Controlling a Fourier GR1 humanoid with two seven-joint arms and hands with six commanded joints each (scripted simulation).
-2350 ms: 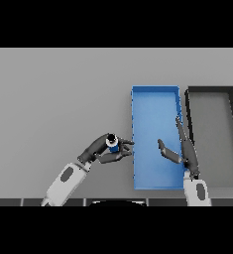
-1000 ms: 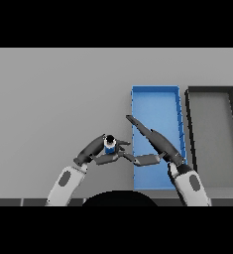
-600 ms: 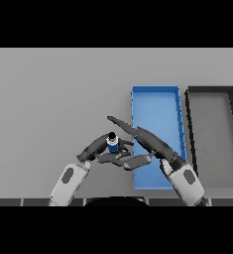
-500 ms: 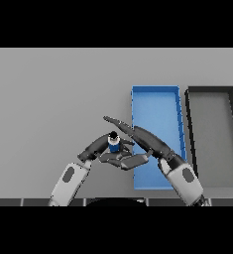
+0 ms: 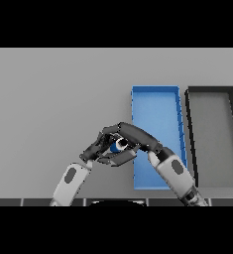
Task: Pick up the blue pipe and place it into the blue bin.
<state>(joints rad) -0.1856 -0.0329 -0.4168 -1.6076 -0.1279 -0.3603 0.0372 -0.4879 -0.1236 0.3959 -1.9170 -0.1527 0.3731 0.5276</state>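
The blue pipe [image 5: 119, 145], short with a pale open end, is held just above the table to the left of the blue bin [image 5: 157, 106]. My left hand [image 5: 94, 151] grips it from the left with curled fingers. My right hand [image 5: 138, 137] reaches across the bin's left wall, its fingers curved over the top of the pipe and its thumb underneath. Most of the pipe is hidden between the two hands. The blue bin has nothing in it.
A black bin [image 5: 212, 134] stands right of the blue bin, almost touching it. Bare grey table [image 5: 53, 94] stretches to the left and towards the far edge.
My right hand has swung left from over the blue bin and closed its fingers and thumb round the pipe. The left hand has kept the pipe in about the same place.
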